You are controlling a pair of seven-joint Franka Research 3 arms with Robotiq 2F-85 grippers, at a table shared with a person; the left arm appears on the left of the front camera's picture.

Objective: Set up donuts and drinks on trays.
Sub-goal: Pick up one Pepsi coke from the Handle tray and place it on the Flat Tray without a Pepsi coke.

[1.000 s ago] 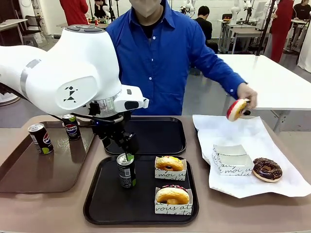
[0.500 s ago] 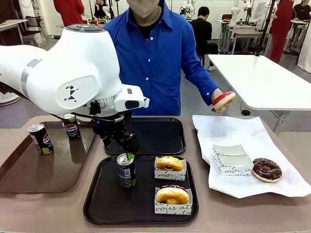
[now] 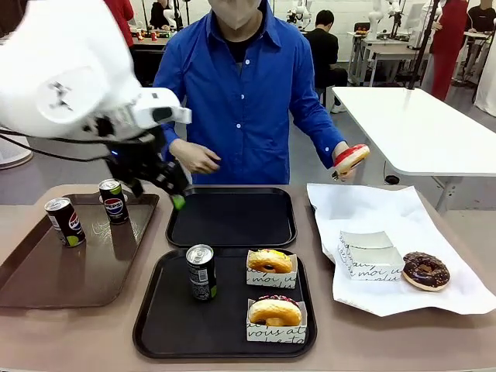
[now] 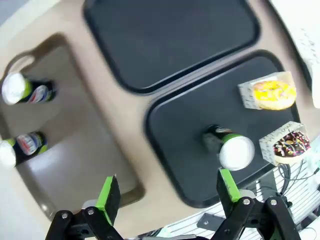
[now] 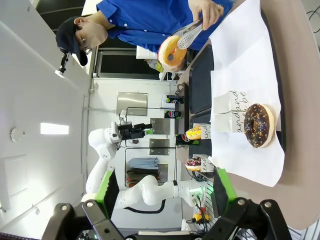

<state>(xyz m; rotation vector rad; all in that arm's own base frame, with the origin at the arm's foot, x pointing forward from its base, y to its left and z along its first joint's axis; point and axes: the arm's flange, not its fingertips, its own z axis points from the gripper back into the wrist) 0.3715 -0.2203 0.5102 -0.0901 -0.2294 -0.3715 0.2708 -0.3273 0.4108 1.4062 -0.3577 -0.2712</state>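
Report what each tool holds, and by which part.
Nothing: the left tool and right tool are both open and empty. The person's tongs grip a donut by its rim.

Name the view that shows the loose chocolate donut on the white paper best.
The right wrist view: the chocolate donut lies large and sharp, ring, hole and sprinkles all visible, on the white paper. The front view shows it smaller, from a higher angle, beside a paper holder.

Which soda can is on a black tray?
The can on the near black tray; the other two cans stand on the brown tray.
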